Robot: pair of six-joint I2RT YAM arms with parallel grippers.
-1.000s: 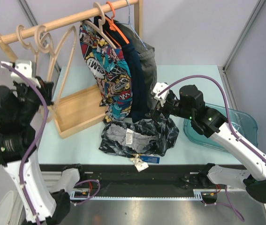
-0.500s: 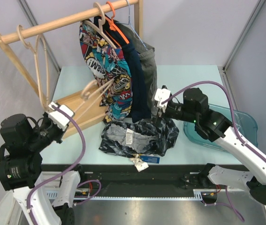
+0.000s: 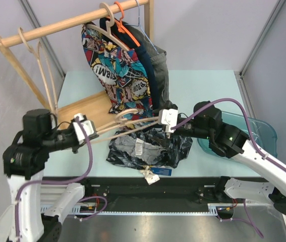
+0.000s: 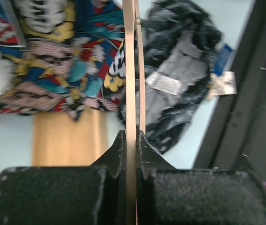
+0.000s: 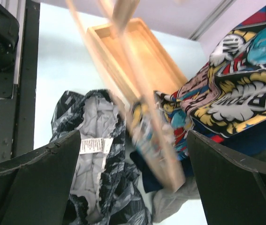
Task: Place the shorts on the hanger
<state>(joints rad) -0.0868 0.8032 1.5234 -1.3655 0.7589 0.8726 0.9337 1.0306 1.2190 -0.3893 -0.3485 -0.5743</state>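
Note:
The shorts (image 3: 150, 147) lie crumpled at the table's front middle, grey waistband up and white tags near the edge; they also show as shorts (image 4: 182, 75) and shorts (image 5: 93, 154). My left gripper (image 3: 91, 133) is shut on one end of a pale wooden hanger (image 3: 130, 125), which reaches right just above the shorts. Up close, the left gripper (image 4: 132, 138) clamps the hanger (image 4: 129, 70) edge-on. My right gripper (image 3: 164, 126) stands open at the hanger's far end. In its own view the right gripper (image 5: 133, 136) is spread wide, with the blurred hanger (image 5: 147, 122) between the fingers, untouched.
A wooden rack rail (image 3: 57, 25) carries comic-print shorts (image 3: 120, 75), a navy garment (image 3: 150, 75), an orange hanger (image 3: 122, 22) and more wooden hangers (image 3: 44, 75). Its wooden base tray (image 3: 82, 116) sits behind the left gripper. A teal bin (image 3: 259, 132) stands at the right.
My left arm has swung the hanger down from the rack and rightward over the shorts. The right gripper opened fully and shifted left to the hanger's end. The comic-print shorts swayed.

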